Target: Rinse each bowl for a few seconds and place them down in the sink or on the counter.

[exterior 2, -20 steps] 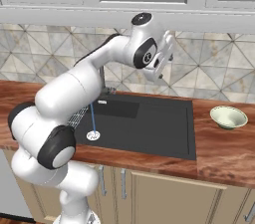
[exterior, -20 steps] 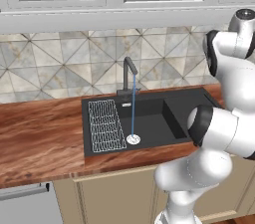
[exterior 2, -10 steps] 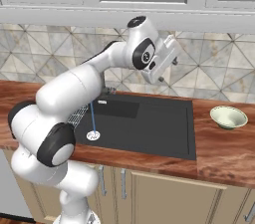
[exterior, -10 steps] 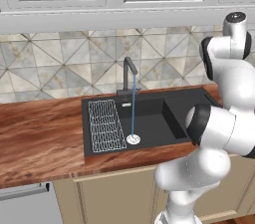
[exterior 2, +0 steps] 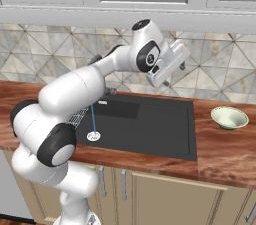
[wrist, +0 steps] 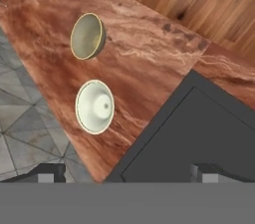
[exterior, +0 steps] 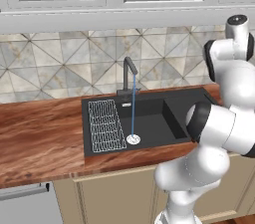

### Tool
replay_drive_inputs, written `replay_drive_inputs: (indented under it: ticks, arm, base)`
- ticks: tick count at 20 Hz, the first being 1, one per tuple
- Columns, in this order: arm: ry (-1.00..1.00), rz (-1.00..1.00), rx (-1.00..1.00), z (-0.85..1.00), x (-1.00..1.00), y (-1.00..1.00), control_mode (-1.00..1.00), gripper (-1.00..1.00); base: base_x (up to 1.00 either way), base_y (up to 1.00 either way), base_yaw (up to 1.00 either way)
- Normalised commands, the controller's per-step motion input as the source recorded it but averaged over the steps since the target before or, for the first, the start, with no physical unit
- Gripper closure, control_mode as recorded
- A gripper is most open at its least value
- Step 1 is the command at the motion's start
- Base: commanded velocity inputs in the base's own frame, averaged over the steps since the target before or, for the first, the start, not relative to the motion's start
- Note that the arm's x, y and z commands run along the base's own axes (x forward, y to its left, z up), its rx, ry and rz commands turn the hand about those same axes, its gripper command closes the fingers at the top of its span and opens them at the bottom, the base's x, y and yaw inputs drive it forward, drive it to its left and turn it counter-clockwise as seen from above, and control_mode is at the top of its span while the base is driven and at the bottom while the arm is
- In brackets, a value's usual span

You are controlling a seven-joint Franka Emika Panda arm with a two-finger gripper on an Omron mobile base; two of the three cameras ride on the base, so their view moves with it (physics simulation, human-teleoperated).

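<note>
Wood-grain counter (exterior 2: 225, 144): reddish-brown top on both sides of the basin; the stretch right of the basin carries both bowls, and bare wood lies all round them.
Sink (exterior 2: 150, 129): black recessed basin, no bowl in it; wire rack (exterior: 105, 126) on its left part, drain under the stream.
Faucet (exterior: 128, 76): running; a thin blue stream (exterior: 133, 106) falls to the drain.
Arm change: compared with one second ago, the hand has swung further right above the basin's right end. Judged meaning: the approach to the bowls is under way; no rinsing has begun.
Gripper (exterior 2: 175, 71): fingers spread wide, nothing between them, well above the counter.
Cream bowl (wrist: 94, 106): upright on the counter, near the basin's right edge, close to the tiled wall.
Olive bowl (wrist: 87, 36): on the counter beyond the cream one, well apart from it.
Clearance: open air above both bowls; the wall stands close behind them, so a descent from above looks simplest.
</note>
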Motion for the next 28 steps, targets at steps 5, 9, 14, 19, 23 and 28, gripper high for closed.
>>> replay_drive_inputs:
  ticks: [5, 9, 14, 19, 23, 28]
  arm:
    - [-0.01, -0.03, 0.02, -0.12, -0.04, -0.19, -1.0, -1.0]
    - [-0.01, -0.01, 0.0, -0.11, -0.02, -0.16, -1.0, -1.0]
    - [-0.02, -0.01, 0.0, -0.12, -0.02, -0.16, -1.0, -1.0]
    - [-0.02, 0.0, 0.0, -0.14, 0.0, -0.1, -1.0, -1.0]
    - [-0.04, 0.0, 0.0, -0.14, 0.0, -0.05, -1.0, -1.0]
    - [-0.03, 0.0, 0.0, -0.15, 0.04, -0.03, -1.0, -1.0]
  base:
    - [0.0, 0.0, 0.0]
    - [0.0, 0.0, 0.0]
    - [0.0, 0.0, 0.0]
    - [0.0, 0.0, 0.0]
    - [0.0, 0.0, 0.0]
    - [0.0, 0.0, 0.0]
